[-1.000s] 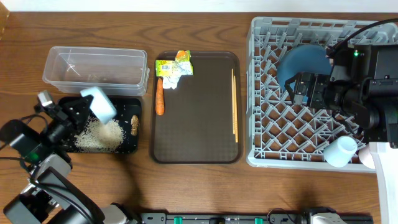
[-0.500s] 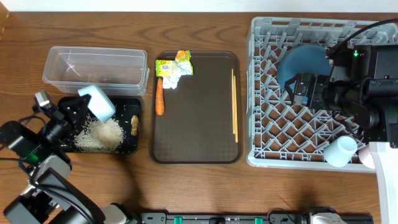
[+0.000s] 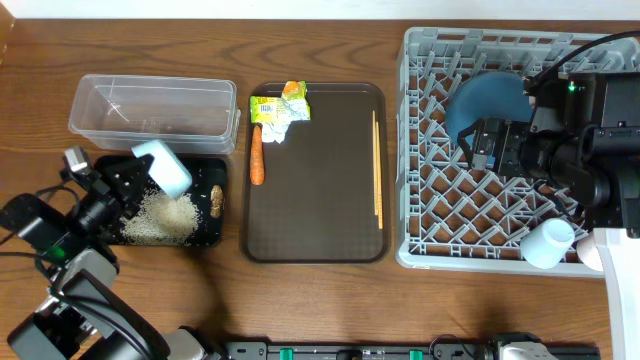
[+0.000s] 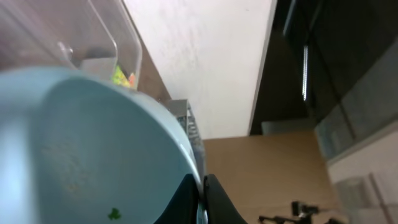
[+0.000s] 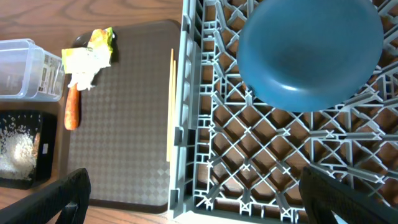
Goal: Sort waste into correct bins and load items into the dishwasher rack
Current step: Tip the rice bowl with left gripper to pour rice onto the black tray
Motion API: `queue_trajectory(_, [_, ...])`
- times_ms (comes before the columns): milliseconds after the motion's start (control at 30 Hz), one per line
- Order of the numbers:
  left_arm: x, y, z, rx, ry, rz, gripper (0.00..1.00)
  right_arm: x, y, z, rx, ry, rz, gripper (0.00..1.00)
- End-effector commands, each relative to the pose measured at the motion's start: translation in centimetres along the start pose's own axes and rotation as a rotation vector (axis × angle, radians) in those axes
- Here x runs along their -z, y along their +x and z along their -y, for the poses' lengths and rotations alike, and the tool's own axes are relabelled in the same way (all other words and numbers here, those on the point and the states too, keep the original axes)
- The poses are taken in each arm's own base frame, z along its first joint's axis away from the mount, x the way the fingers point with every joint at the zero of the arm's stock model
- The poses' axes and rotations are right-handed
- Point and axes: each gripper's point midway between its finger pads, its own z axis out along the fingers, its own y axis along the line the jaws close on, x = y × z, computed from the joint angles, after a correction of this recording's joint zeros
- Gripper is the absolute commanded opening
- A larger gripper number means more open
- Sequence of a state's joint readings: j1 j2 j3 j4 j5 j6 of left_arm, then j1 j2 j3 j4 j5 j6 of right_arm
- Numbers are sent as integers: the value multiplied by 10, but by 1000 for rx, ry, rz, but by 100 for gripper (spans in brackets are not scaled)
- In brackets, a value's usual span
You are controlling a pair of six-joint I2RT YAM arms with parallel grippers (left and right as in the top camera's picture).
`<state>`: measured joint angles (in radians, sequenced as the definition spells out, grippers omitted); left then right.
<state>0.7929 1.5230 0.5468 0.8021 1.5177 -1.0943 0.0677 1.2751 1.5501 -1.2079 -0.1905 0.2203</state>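
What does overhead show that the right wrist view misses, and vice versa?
Only overhead: the left hand holding the light blue cup tilted over the black tray, and the small white bowl in a corner of the rack. Only right wrist: the part of the rack hidden under the right hand. Both: dark blue bowl, chopsticks, carrot, wrapper, rice.

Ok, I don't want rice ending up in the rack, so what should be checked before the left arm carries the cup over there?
1. Left gripper shut on the light blue cup: ok.
2. Rice lies in the black tray: ok.
3. Cup emptied: cannot tell; a green speck shows inside.
4. Free space in the rack beside the dark blue bowl: ok.
5. Right gripper out of the way: not ok; it hangs open over the rack.
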Motion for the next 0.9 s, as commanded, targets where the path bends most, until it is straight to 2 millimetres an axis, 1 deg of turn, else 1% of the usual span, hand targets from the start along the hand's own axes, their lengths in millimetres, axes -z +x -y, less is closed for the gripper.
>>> queue_trajectory(0, [1,-1,8,-126,12,-9,6,2,0,-1,-13,-8,5,99])
queue_trajectory(33, [7,-12,-3,16,-23,67,6,2,0,-1,-13,-11,4,99])
queue_trajectory(67, [6,-10,-10,167,-35,80,6,2,0,-2,-13,-18,3,99])
queue_trajectory(100, [-1,1,-7,156,-17,19,6,2,1,-3,-13,-19,2,99])
queue_trajectory(133, [-6,13,2,17,15,-56,6,2,1,-2,-13,-18,-1,99])
queue_trajectory(167, [-6,15,8,-104,32,-76,6,2,1,-2,-14,-17,-2,99])
queue_trajectory(200, [-2,8,5,-97,18,-36,6,2,1,-2,-14,-18,-1,99])
queue_trajectory(233, [3,-2,-6,122,-17,37,6,2,0,-4,-13,-28,5,99])
queue_trajectory(267, [0,6,-5,156,-6,2,6,3,0,-5,-12,-31,4,99])
queue_trajectory(300, [-2,12,0,58,12,-40,6,3,1,-4,-13,-30,0,99])
queue_trajectory(333, [-1,11,2,-26,17,-39,6,3,2,-4,-13,-28,-3,99])
queue_trajectory(367, [4,0,-3,15,-7,24,6,3,2,-4,-14,-28,-3,99])
queue_trajectory(400, [9,-6,-13,158,-30,78,6,3,1,-4,-13,-29,-2,99])
queue_trajectory(433, [8,-4,-16,240,-34,81,6,3,1,-4,-13,-30,-1,99])
queue_trajectory(467, [4,3,-14,198,-26,48,6,3,2,-4,-14,-29,-3,99])
queue_trajectory(500, [3,6,-10,77,-15,23,6,3,2,-4,-13,-27,-5,99])
queue_trajectory(533, [7,1,-11,29,-23,49,6,3,2,-4,-11,-27,-6,99])
queue_trajectory(567, [12,-5,-19,141,-42,96,6,3,2,-4,-11,-28,-5,99])
queue_trajectory(600, [13,-2,-23,280,-43,96,6,3,2,-4,-11,-29,-2,99])
queue_trajectory(633, [8,7,-19,272,-27,45,6,3,2,-4,-11,-29,-2,99])
queue_trajectory(667, [3,15,-10,120,-4,-10,6,3,2,-4,-10,-28,-3,99])
queue_trajectory(700, [4,13,-7,13,2,-11,6,3,2,-4,-10,-28,-3,99])
queue_trajectory(733, [9,3,-10,23,-17,43,6,3,1,-4,-10,-29,-1,99])
queue_trajectory(767, [14,-2,-15,143,-31,84,6,3,-1,-5,-9,-34,6,99])
queue_trajectory(800, [14,2,-14,231,-20,61,6,3,-1,-7,-8,-45,9,99])
queue_trajectory(833, [10,11,-7,162,3,1,7,3,-1,-9,-7,-53,7,99])
queue_trajectory(867, [7,15,-2,11,18,-30,6,3,0,-9,-8,-53,4,99])
